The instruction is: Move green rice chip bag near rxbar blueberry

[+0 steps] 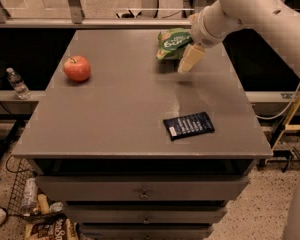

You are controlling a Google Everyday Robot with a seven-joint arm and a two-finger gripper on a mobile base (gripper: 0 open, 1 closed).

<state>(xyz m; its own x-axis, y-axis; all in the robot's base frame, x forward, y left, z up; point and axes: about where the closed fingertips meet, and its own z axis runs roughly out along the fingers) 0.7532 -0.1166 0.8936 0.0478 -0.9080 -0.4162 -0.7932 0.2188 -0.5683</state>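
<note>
**Tool at the green bag, far corner of the table**

The green rice chip bag [172, 43] is seen lying at the far right of the grey table [120, 99], close to its back edge, with the white lettering on its darker green oval turned towards the camera. The tool [188, 60] is held just at the bag's right side, angled downward and to the left, its pale tip close above the table surface. It is carried by a white arm [250, 9] that enters from the upper right. The tool is released, not clenched or grasping the bag; contact with the bag cannot be confirmed.

The rxbar blueberry [188, 125] is laid flat near the front right of the table, well apart from the bag, with its small white patch at its left end. A red apple [77, 68] is placed on the left side of the table, well apart from both. Drawers [140, 189] are seen beneath the table top. A water bottle [16, 82] is set upright on a low ledge to the left, beyond the table.
</note>
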